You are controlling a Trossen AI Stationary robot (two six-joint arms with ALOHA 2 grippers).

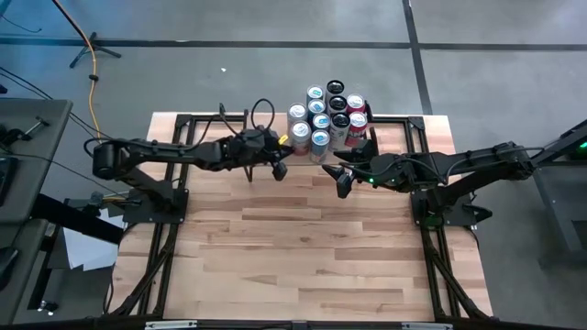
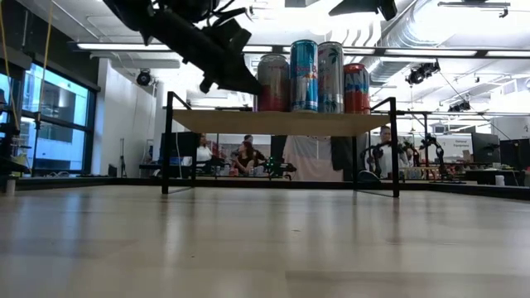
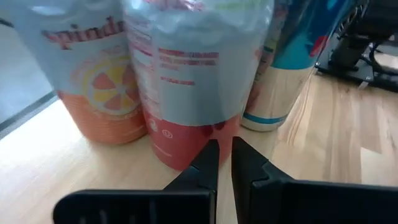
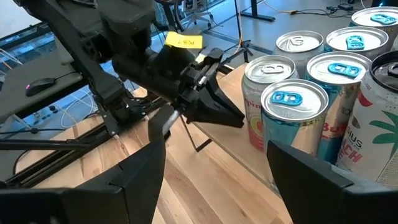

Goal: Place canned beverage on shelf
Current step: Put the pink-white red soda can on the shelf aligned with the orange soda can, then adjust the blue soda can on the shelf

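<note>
We judge the placing to be almost done: a cluster of tall aluminium beverage cans [image 1: 328, 116] stands on the low shelf with a light wood plank top and thin black metal legs [image 2: 277, 122], which sits at the far edge of the large wooden table [image 1: 303, 247], about midway along it. The cans crowd the shelf's right part, some touching their neighbours.

The left gripper [image 1: 280, 170] is at the shelf's front just beside the leftmost front can, empty, its two dark fingers [image 3: 208, 163] pressed nearly together with only a sliver between them. Directly ahead of it, in the left wrist view, stands a pale can with a red base [image 3: 196, 87], flanked by a can with an orange citrus print [image 3: 93, 74] and a teal-and-silver can [image 3: 292, 62]. The fingertips sit just short of the red-based can; we cannot tell whether they touch it.

If the step in hand is a nudge or a withdrawal, we would keep the closed fingers low and straight, move slowly, and pull away along the shelf's length rather than swing sideways, since a bump could topple one can into the rest.

The right gripper [image 1: 341, 183] waits over the table near the shelf's front edge, its fingers [image 4: 146, 177] spread wide and gripping nothing, with the silver can tops [image 4: 292, 99] just ahead of it.
</note>
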